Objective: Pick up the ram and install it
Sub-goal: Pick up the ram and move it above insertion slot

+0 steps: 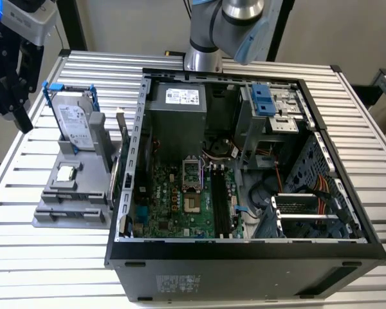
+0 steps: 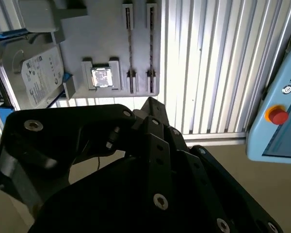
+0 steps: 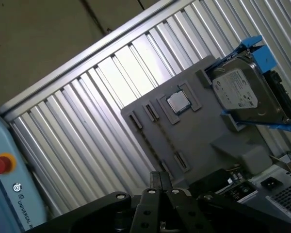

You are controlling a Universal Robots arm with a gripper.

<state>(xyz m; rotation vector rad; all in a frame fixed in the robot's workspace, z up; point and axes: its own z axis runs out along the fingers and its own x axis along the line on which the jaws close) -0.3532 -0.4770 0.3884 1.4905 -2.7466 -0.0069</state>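
Black gripper [image 1: 9,119]: hanging high at the exterior view's left, beyond the grey fixture [image 1: 51,215] and well apart from the open computer case [image 1: 244,257]. How wide it is standing, and whether it is carrying anything, I cannot tell.

Ram [image 1: 122,132]: seemingly the two thin sticks standing on edge in the long holders at the fixture's front, beyond the small square chip from the hard drive [image 1: 74,122]; I am identifying them with some doubt.

Step, by my judgement: approach, pick not yet made. A grasp is calling for squaring up over one stick's narrow top edge, clear of the hard drive and the case.

Long black slots [image 1: 222,206]: lying on the motherboard [image 1: 174,206].

Sticks' lower edges are hiding in the fixture's holders. In both wrist views the gripper's own body is blocking the foreground.
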